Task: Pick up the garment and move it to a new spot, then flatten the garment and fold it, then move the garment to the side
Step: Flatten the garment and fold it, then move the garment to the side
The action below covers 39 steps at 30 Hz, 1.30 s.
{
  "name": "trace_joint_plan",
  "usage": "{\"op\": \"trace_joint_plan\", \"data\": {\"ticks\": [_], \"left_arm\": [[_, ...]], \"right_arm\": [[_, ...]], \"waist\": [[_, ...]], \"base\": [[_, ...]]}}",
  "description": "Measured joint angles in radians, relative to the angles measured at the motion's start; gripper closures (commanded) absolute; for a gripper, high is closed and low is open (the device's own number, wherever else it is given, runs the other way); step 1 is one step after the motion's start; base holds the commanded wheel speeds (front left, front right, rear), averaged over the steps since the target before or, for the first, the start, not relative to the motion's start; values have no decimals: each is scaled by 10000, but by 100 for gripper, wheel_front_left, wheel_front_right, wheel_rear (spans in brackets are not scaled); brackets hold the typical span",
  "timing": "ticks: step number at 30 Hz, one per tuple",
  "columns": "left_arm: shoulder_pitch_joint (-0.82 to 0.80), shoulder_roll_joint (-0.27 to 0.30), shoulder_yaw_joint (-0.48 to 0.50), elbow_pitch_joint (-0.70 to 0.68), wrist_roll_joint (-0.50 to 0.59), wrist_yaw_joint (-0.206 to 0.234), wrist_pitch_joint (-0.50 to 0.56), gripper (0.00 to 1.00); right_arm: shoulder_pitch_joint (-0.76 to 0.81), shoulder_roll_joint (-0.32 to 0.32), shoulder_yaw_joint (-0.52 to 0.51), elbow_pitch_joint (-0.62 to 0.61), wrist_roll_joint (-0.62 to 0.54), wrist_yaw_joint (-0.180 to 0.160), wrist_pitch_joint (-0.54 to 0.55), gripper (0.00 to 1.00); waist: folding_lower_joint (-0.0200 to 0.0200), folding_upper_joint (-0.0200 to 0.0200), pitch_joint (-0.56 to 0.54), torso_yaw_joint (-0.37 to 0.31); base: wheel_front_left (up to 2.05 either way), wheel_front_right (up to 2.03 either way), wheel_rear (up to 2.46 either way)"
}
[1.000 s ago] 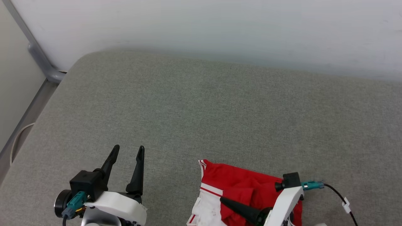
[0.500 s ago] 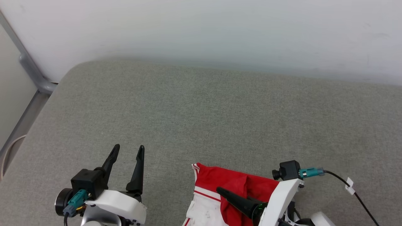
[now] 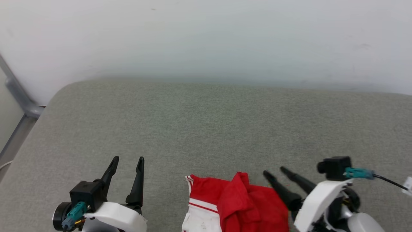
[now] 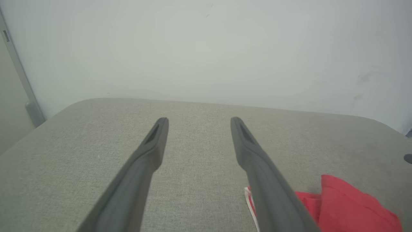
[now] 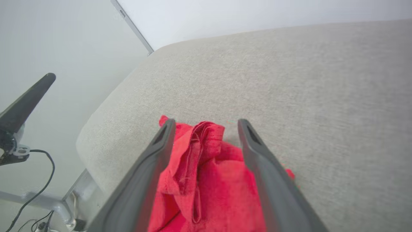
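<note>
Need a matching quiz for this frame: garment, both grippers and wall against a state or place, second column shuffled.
1 garment
2 left gripper
3 right gripper
4 wall

A open, over bare cushion, left of the garment
B pale, behind the cushion
C crumpled, red and white, on the cushion
D open, tips just right of the garment

Pairs: 1-C, 2-A, 3-D, 4-B

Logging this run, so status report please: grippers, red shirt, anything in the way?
Left gripper open, empty, apart from garment. Right gripper open, empty, by its right edge. Garment crumpled on grey cushion, near edge. No obstruction seen.
</note>
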Motion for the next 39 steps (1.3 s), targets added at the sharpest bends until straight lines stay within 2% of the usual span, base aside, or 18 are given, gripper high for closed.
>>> {"op": "trace_joint_plan", "data": {"ticks": [8,14,20,28,36,39], "left_arm": [[230,82,38,-123,0,161,-2,0],[403,274,71,-132,295,489,-8,0],[720,307,140,-219,523,755,-52,0],[1319,203,345,-393,704,995,-94,0],[1404,27,512,-433,719,932,-104,0],[1376,-29,545,-420,723,855,-105,0]], "right_arm": [[1134,533,-2853,-1450,-2800,0,-1348,0],[2026,982,-4567,-2451,-4535,0,-2025,0],[2770,1354,-4951,-2961,-5269,0,-2017,0],[3468,1697,-4878,-3312,-5574,0,-1856,0],[3464,1877,-4918,-3425,-5476,0,-1521,0],[3468,1958,-5137,-3241,-4915,2,-1051,0]], "waist": [[0,0,-220,-451],[0,0,-376,-705],[0,0,-581,-857],[0,0,-793,-958],[-1,0,-781,-895],[0,0,-718,-837]], "base": [[0,0,0],[0,0,0],[0,0,0],[0,0,0],[0,0,0],[0,0,0]]}}
